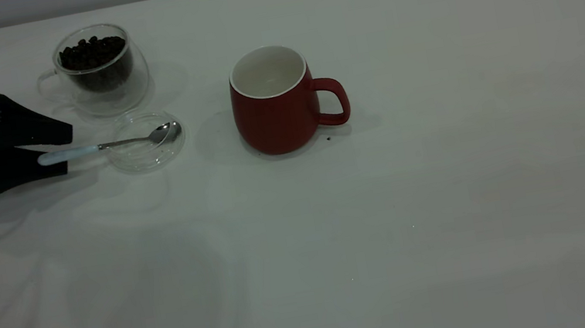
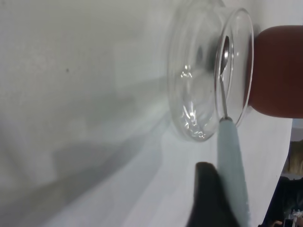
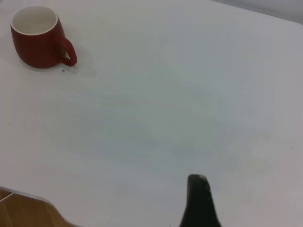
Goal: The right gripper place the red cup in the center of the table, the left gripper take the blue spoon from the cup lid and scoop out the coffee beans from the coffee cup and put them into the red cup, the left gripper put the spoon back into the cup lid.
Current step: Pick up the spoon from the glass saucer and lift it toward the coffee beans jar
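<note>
While the red cup [image 1: 274,109] stands mid-table, the left gripper [image 1: 58,148] straddles the blue spoon [image 1: 111,145].
Its jaws are parted around the handle; the spoon's bowl rests in the cup lid [image 1: 145,141], beside the coffee cup [image 1: 98,69].

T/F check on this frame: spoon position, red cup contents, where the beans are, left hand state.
1. The blue spoon has its bowl resting in the cup lid. True.
2. The red cup is full of beans. False: its white inside looks empty.
3. The coffee beans sit in the glass coffee cup. True.
4. The left hand is far from the spoon. False: its fingers bracket the handle end.
</note>
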`<state>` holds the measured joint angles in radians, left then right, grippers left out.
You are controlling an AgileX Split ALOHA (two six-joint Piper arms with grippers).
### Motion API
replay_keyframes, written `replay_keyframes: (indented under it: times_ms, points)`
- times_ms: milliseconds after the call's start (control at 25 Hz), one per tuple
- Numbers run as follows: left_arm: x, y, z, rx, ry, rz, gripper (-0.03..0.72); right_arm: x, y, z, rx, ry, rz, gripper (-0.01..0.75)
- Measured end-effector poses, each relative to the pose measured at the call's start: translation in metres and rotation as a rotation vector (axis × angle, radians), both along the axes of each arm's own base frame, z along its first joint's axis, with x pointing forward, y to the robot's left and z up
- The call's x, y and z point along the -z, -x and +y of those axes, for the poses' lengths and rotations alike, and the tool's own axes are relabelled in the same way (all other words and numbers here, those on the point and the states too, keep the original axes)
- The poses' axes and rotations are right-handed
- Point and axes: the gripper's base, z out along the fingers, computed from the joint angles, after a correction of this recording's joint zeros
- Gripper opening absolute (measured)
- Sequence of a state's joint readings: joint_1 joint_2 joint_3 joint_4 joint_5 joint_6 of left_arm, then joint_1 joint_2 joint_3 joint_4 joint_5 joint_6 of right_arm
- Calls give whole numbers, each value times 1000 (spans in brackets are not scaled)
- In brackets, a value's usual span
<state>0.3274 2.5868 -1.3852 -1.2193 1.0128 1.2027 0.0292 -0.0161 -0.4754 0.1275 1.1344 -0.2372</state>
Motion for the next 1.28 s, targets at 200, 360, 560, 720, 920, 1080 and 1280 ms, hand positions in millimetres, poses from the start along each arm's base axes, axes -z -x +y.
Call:
replay_keyframes:
  times_ms: [200,360,560,720,920,1080,1280]
  points:
    - [-1,-1,0,-16,7,-2,361,0,0,0,0,0,0,573]
    - [-2,-4,0,-53,25,-7,207,0,0,0,0,0,0,573]
    - [-2,-5,0,-63,29,-8,125,0,0,0,0,-1,0,573]
    - [-2,-5,0,-73,33,8,125,0,0,0,0,-1,0,573]
    - [-2,-5,0,-88,39,36,125,0,0,0,0,-1,0,573]
    - [-2,-4,0,-86,39,68,125,0,0,0,0,-1,0,573]
    - [-17,-5,3,-65,12,72,125,0,0,0,0,-1,0,573]
